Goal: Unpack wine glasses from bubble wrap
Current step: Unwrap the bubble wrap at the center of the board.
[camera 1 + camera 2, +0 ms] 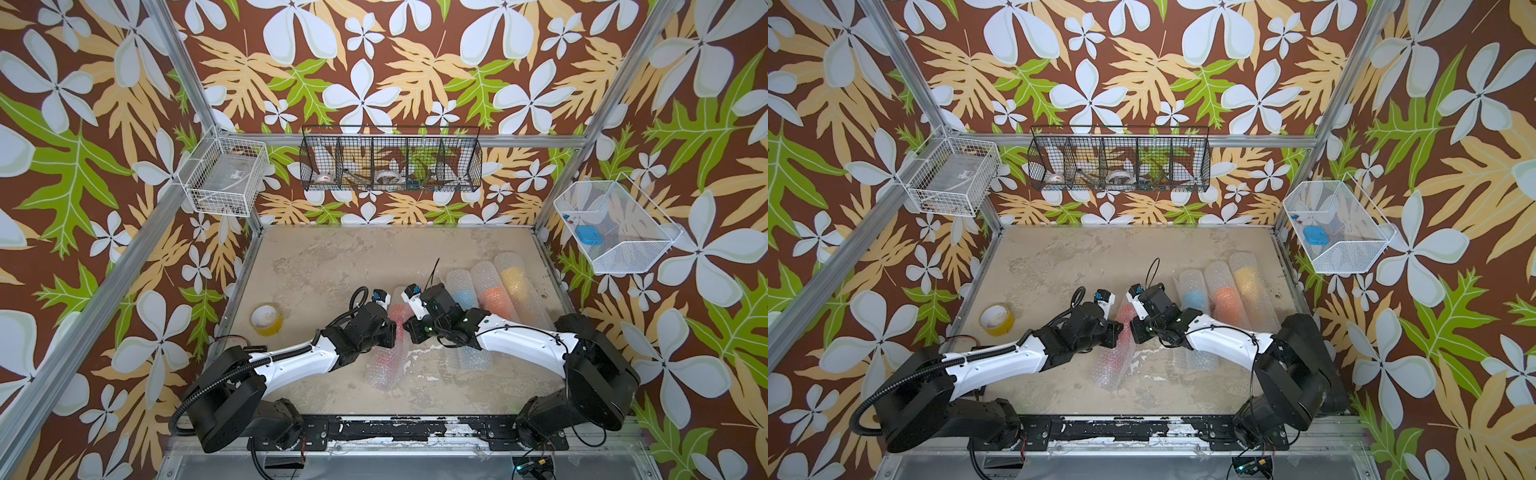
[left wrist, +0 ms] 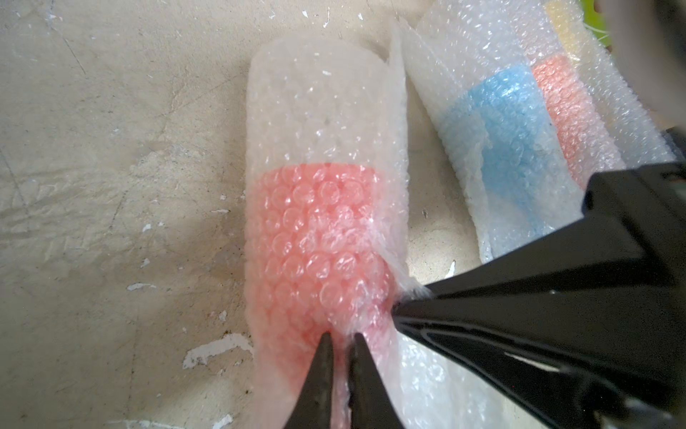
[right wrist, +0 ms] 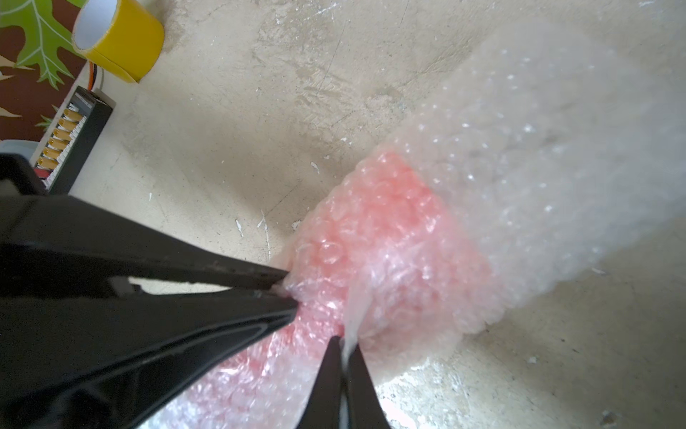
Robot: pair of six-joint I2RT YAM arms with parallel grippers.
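Note:
The red wine glass [image 2: 315, 230] lies in a rolled tube of bubble wrap [image 2: 323, 111] at mid-table, showing pale pink in both top views [image 1: 394, 312] [image 1: 1121, 316]. My left gripper [image 2: 342, 338] is shut on a pinch of wrap over the red bowl. My right gripper [image 3: 345, 343] is shut on a thin flap of the same tube, right beside the left one. Both wrists hang over the tube and hide its middle from above. The blue [image 1: 464, 298], orange [image 1: 494, 300] and yellow [image 1: 512, 277] wine glasses lie wrapped side by side to the right.
A yellow tape roll [image 1: 266, 319] stands at the table's left. A black connector block [image 3: 74, 137] sits by the left edge. A black wire basket [image 1: 390, 164] and two white baskets [image 1: 224, 176] [image 1: 615, 228] hang on the walls above the table.

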